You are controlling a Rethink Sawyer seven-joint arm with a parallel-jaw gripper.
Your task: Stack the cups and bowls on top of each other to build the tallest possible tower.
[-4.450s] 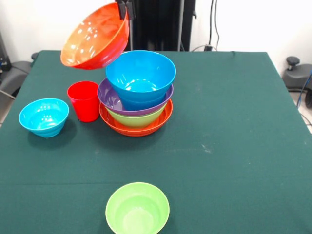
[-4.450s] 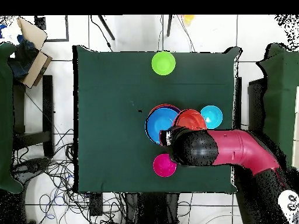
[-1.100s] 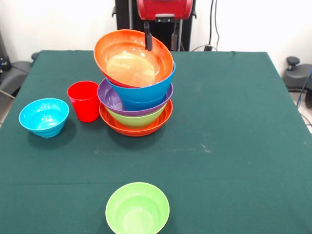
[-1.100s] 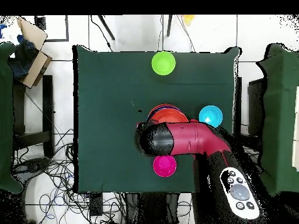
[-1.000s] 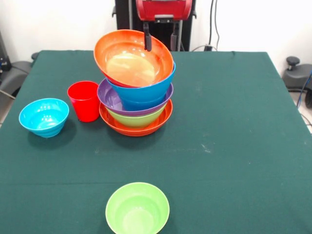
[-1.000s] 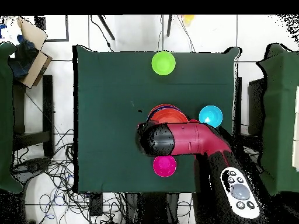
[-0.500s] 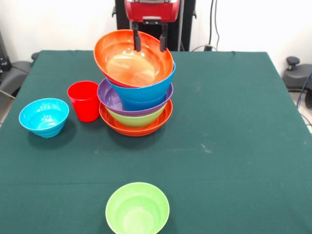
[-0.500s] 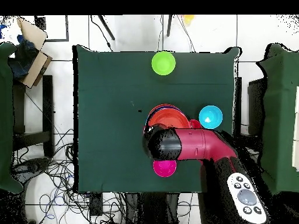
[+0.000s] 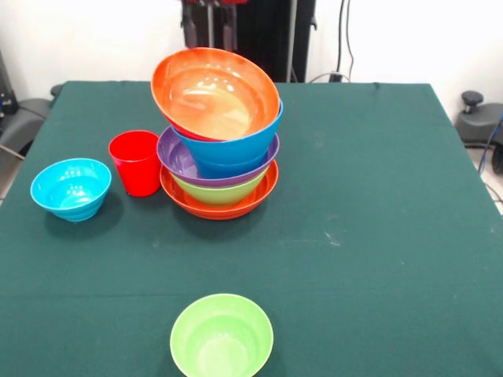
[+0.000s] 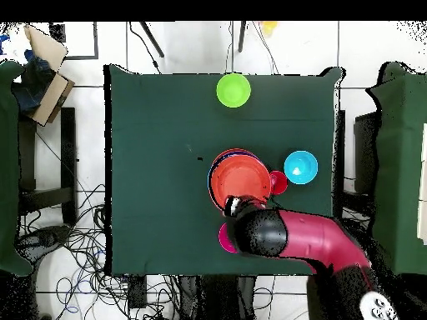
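Five nested bowls form the tower (image 9: 220,149), top orange one tilted; gripper (image 9: 208,9) state unclear

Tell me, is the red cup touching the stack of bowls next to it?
Touching. In the front view no strip of green cloth shows between the red cup and the orange base bowl of the stack.

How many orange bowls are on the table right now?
2, both in the tower: a tilted orange bowl on top, resting in a blue bowl, and a wide orange bowl as the base. Others could be hidden inside the pile.
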